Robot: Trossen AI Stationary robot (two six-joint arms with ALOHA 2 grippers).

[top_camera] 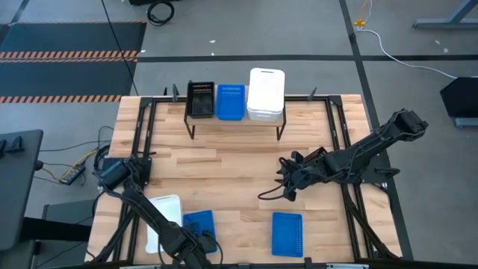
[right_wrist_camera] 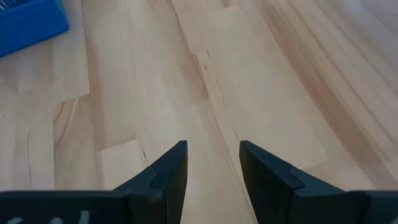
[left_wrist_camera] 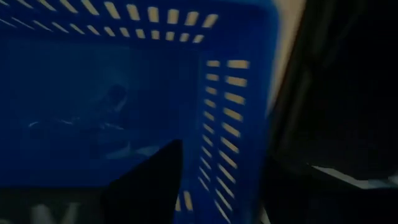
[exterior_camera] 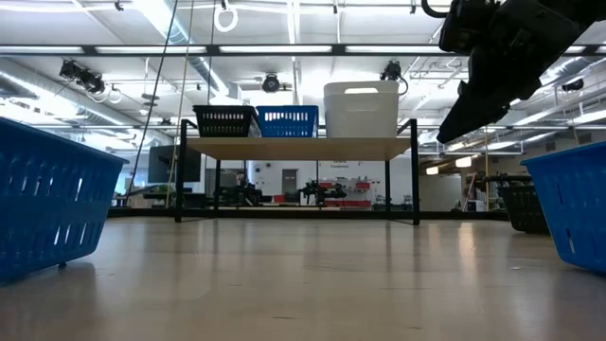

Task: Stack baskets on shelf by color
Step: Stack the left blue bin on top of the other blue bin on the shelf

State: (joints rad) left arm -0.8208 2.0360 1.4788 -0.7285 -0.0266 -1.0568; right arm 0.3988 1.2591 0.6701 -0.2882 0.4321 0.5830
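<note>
My left tool (top_camera: 200, 240) sits at the near blue basket (top_camera: 199, 224), one finger (left_wrist_camera: 149, 183) inside its wall; whether it grips, I cannot tell. I should pinch the wall squarely before lifting toward the shelf (top_camera: 235, 123). My right tool (right_wrist_camera: 211, 165) hovers open, empty, over the bare worktop (right_wrist_camera: 261, 93).

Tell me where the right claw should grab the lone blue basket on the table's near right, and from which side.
Take the blue basket by one long wall's rim, coming straight down from above. It sits upright with its mouth open upward and bare table around it, so one finger can go inside and one outside. The right claw is open above bare wood, the nearer arm. The left claw is at another blue basket.
</note>
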